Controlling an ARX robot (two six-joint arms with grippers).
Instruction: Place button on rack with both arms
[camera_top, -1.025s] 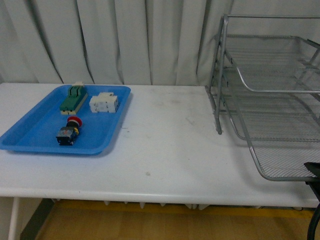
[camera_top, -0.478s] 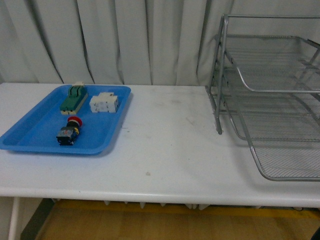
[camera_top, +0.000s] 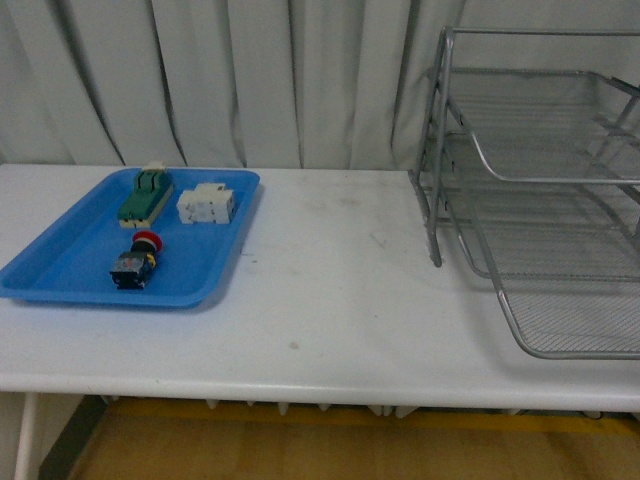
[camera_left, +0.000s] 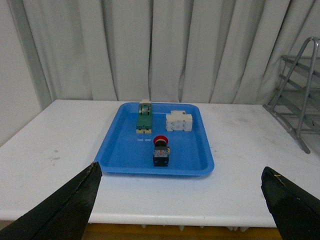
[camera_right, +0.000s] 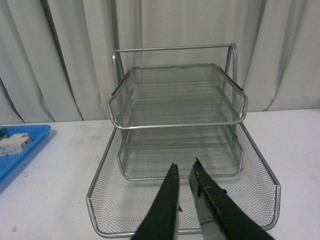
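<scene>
The button (camera_top: 136, 262) with its red cap lies in the blue tray (camera_top: 60, 275) at the table's left, also seen as the button (camera_left: 161, 150) in the left wrist view. The silver wire rack (camera_top: 540, 190) stands at the right. Neither arm shows in the front view. My left gripper (camera_left: 182, 180) is open, its black fingertips (camera_left: 75, 200) wide apart, held back from the table's front edge facing the tray. My right gripper (camera_right: 184, 170) is shut with nothing in it, hovering before the rack (camera_right: 180, 125) over its lowest tier.
A green-topped block (camera_top: 146, 195) and a white blocky part (camera_top: 206, 204) lie at the far end of the blue tray. White bare tabletop (camera_top: 330, 280) stretches between tray and rack. Grey curtains hang behind the table.
A black part of the right arm showed at the lower right of the front view a second ago; it has left that view. The objects have not moved.
</scene>
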